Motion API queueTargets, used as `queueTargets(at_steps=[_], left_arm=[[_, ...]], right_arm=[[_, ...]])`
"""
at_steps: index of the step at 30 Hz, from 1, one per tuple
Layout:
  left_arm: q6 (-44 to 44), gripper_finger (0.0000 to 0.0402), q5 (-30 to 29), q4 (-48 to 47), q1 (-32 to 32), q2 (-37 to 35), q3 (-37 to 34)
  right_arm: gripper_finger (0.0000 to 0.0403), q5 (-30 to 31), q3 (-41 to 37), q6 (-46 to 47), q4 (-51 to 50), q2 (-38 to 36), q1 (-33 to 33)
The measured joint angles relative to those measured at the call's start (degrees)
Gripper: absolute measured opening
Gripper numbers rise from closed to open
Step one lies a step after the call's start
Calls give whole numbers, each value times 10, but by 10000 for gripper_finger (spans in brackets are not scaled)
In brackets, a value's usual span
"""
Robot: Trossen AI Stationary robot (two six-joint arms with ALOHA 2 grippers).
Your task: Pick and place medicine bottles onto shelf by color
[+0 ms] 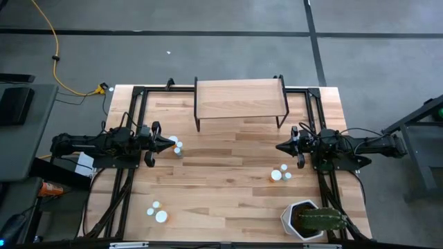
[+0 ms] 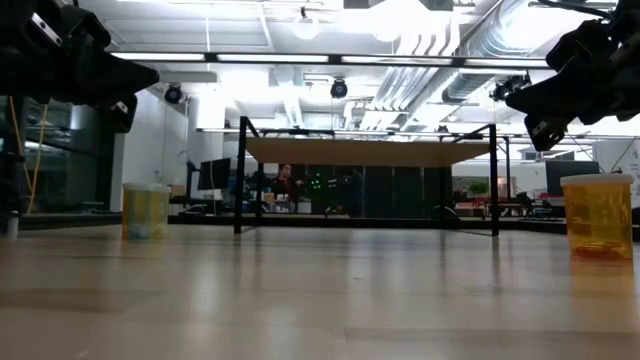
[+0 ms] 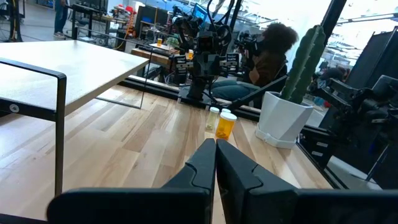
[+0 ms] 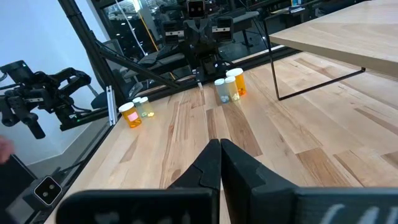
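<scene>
The shelf (image 1: 240, 99) lies along the table's (image 1: 228, 200) far edge, bare. Medicine bottles (image 1: 280, 173) stand upright in clusters near the left, right and near-left edges. Left gripper (image 1: 170, 143) and right gripper (image 1: 280, 147) hover clenched, holding nothing.

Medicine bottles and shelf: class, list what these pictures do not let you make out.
- High view: bottles near the left hand and beside the plant pot show mostly white caps; body colours too small.
- Low view: yellowish bottle blurred.
- Left wrist view: shelf cut off.
</scene>
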Motion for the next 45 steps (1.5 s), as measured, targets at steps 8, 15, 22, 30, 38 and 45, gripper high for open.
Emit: queueTargets(at_steps=[8, 15, 22, 30, 38, 45], left_arm=[[0, 3, 0, 0, 0, 0, 0], [0, 3, 0, 0, 0, 0, 0], [0, 3, 0, 0, 0, 0, 0], [0, 3, 0, 0, 0, 0, 0], [0, 3, 0, 0, 0, 0, 0], [0, 3, 0, 0, 0, 0, 0]], right_arm=[[0, 0, 0, 0, 0, 0, 0], [0, 0, 0, 0, 0, 0, 0], [0, 0, 0, 0, 0, 0, 0], [0, 0, 0, 0, 6, 0, 0], [0, 38, 0, 104, 160, 0, 0], [0, 204, 6, 209, 396, 7, 0]])
